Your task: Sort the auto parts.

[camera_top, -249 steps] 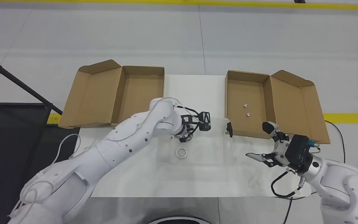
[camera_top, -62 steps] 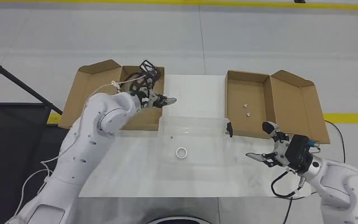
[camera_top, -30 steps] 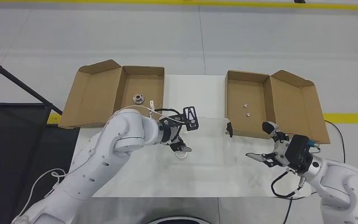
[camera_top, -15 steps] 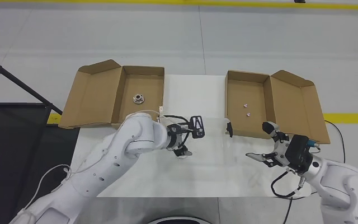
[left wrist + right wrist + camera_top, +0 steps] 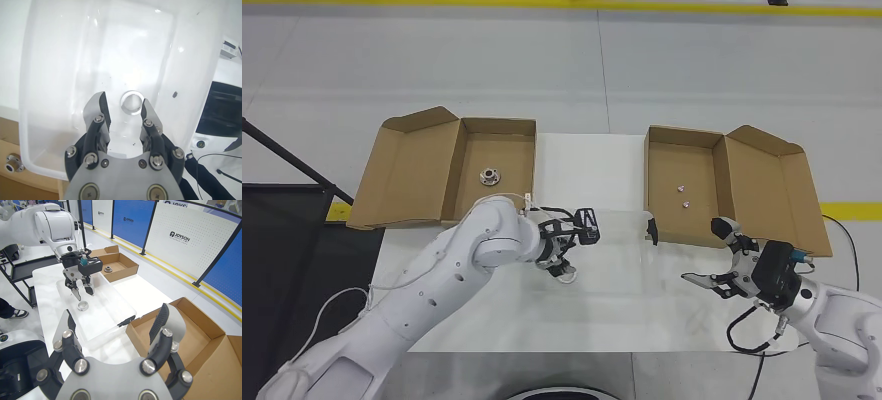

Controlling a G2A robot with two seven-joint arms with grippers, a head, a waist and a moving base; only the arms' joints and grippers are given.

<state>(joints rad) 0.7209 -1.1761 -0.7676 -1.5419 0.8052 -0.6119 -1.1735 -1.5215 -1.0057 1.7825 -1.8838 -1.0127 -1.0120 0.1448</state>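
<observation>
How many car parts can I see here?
4. A metal ring lies in the clear tray, a flanged hub sits in the left cardboard box, and two tiny pieces lie in the right cardboard box. More could hide behind box walls.

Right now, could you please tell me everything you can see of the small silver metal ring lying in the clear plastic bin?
The small silver metal ring is a short, thick-walled collar with a smooth matte finish and a small hole in its side wall. It lies flat, bore upward, on the floor of the clear plastic bin. The left gripper hangs open just above it, one finger on either side; I cannot tell whether they touch it.
</observation>
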